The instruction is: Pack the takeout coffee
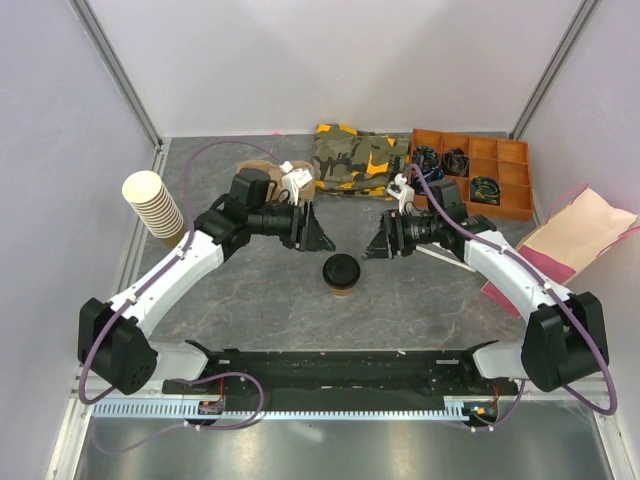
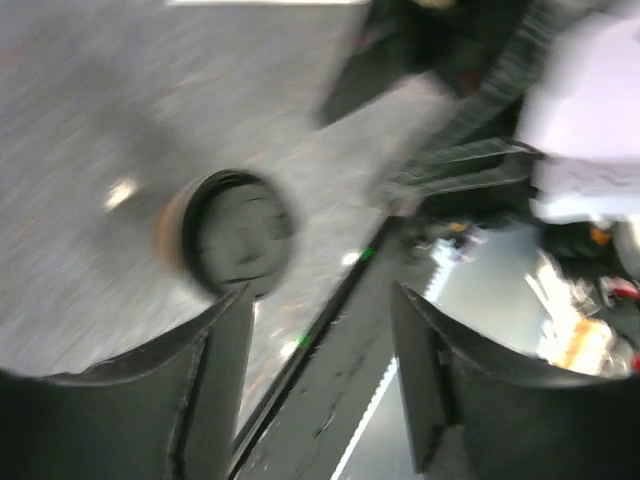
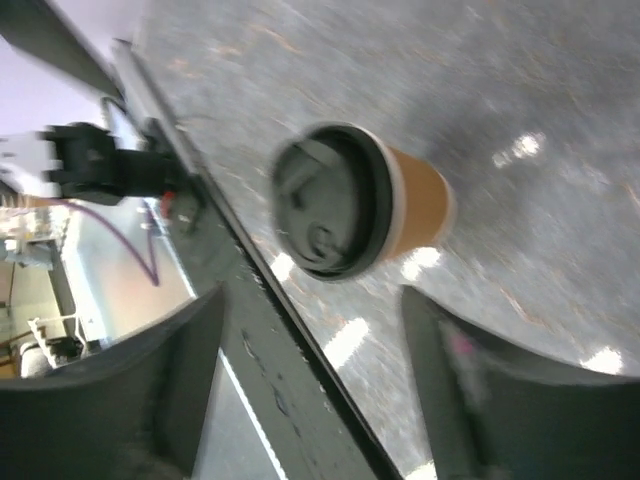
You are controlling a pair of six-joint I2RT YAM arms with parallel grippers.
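Takeout coffee: I saw the takeout coffee [image 1: 341,274] upright on the desk [image 1: 250,310], near its middle, black lid on, with nothing touching it.
Left gripper: the left gripper [image 1: 322,238] hung at about 11 o'clock from the cup, near it but apart. On the left wrist view its fingers [image 2: 200,400] were spread and the gap between them was empty.
Right gripper: the right gripper [image 1: 374,245] sat at about 1 o'clock from the cup, also near and apart. Its fingers [image 3: 470,390] were spread wide and held nothing; the cup showed beyond them.
Surroundings: a stack of lidless cups [image 1: 155,207] leaned at 9 o'clock, a camouflage cloth [image 1: 350,155] lay at 12 o'clock, an orange divided tray [image 1: 472,170] at 1 o'clock and a paper bag [image 1: 575,235] at 3 o'clock on the desk's edge.
Done so far: as far as I could judge, the cup was lidded and ready, but it was in no container.
Left to do: I reckoned the whole packing remained: the two grippers had to close on the cup, lift it and carry it into its container.
Open question: I took the bag for the likely destination, though I could not tell that from these views.
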